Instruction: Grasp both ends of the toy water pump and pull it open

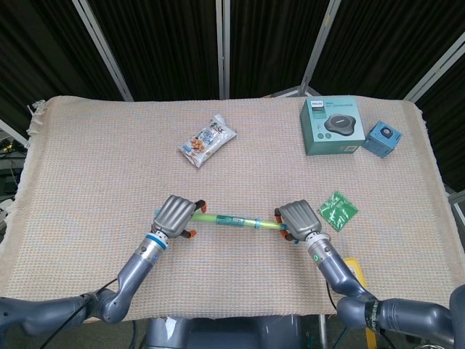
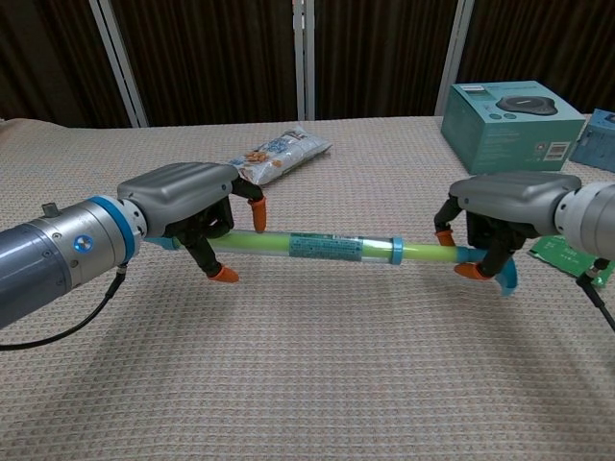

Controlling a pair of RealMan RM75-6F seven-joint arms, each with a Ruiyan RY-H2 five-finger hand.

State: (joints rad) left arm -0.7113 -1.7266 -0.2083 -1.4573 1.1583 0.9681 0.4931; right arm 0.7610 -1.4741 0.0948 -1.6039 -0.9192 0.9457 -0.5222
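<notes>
The toy water pump, a clear green tube with blue ends, is held level a little above the cloth-covered table. My left hand has its orange-tipped fingers apart around the tube's left end; the blue tip pokes out behind the hand. My right hand grips the thin green plunger rod at the right end, and the blue handle sticks out below its fingers. Only a short length of the rod shows beyond the blue collar.
A snack bag lies behind the pump. A teal box and a small blue box stand at the back right. A green packet lies just right of my right hand.
</notes>
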